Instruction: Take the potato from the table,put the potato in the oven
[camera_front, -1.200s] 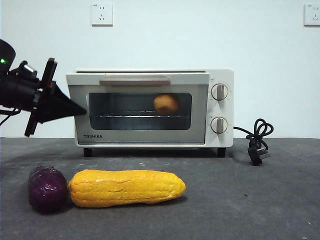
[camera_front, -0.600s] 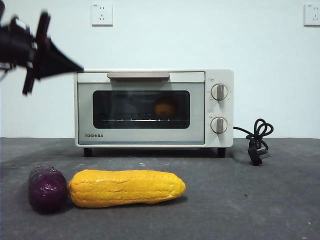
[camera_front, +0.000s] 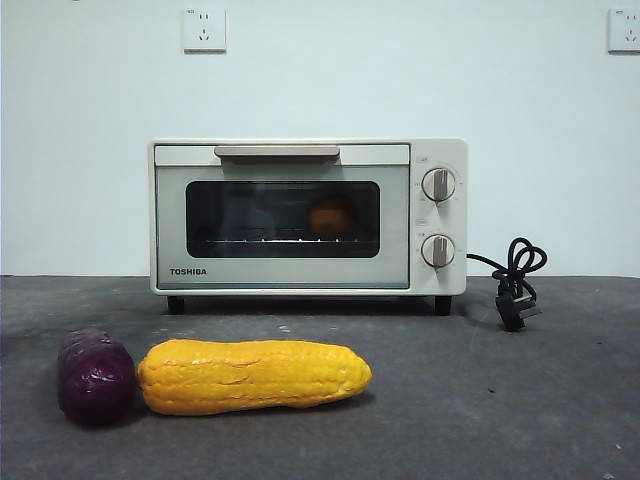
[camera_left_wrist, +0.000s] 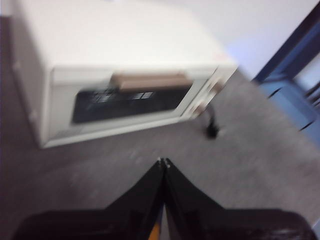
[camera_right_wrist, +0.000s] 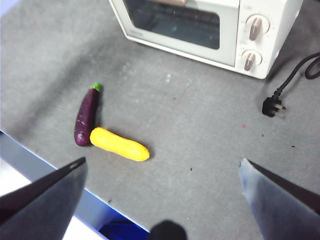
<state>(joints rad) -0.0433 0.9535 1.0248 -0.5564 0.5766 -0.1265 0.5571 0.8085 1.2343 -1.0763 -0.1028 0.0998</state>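
Front view: potato (camera_front: 330, 217) in shut oven (camera_front: 308, 215) | corn (camera_front: 253, 375), eggplant (camera_front: 95, 375) in front

Black tapering fingers (camera_left_wrist: 145, 195) on the left gripper (camera_left_wrist: 163, 161), broad grey-black wedges (camera_right_wrist: 280, 200) on the right

My black jaws; cream oven (camera_front: 290, 215) with dark glass, a potato (camera_front: 329, 217) probably tan-orange behind it; yellow corn (camera_front: 253, 376), purple eggplant (camera_front: 95, 376), speckled grey desk (camera_front: 480, 400).
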